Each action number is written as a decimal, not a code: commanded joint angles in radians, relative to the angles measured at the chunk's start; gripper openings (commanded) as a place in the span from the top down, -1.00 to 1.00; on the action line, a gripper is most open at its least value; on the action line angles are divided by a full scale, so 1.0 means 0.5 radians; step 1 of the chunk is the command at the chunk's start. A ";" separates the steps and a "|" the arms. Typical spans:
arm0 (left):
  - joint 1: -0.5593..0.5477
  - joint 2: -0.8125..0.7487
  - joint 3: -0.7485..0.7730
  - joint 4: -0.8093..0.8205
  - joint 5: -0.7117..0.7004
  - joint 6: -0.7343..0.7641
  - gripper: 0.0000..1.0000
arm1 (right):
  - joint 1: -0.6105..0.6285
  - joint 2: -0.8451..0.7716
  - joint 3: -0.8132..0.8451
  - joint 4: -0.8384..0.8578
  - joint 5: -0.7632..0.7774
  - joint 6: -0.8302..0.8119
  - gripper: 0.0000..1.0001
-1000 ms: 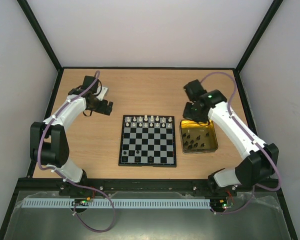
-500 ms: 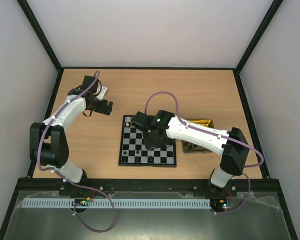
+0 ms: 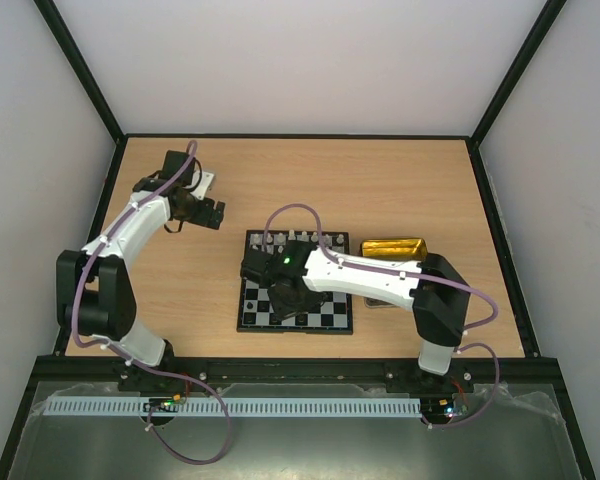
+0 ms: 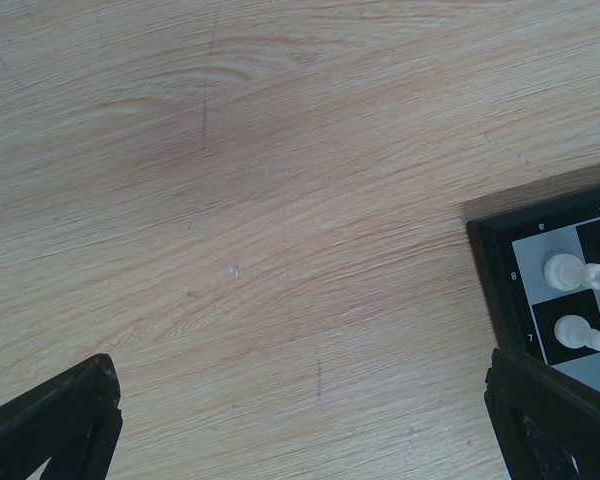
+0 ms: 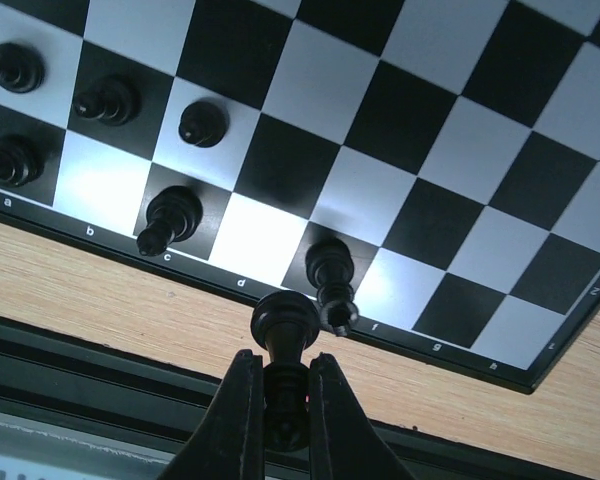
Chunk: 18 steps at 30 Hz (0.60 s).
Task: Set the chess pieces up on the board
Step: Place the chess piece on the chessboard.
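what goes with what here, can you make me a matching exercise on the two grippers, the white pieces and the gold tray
1 right gripper
2 left gripper
3 white chess pieces
4 gold tray

A open, over bare table
B on the table, right of the board
C shut on a black chess piece
D on the board's far rows

Pairs: 1-C, 2-A, 3-D, 4-B
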 commanded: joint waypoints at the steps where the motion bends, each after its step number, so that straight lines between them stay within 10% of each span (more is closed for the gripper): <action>1: -0.009 -0.078 -0.041 -0.005 -0.002 0.001 -0.99 | 0.041 0.048 0.028 0.026 -0.003 -0.037 0.96; 18: -0.007 -0.155 -0.094 0.005 0.010 0.005 -0.99 | 0.079 0.135 -0.063 0.180 -0.045 -0.012 0.96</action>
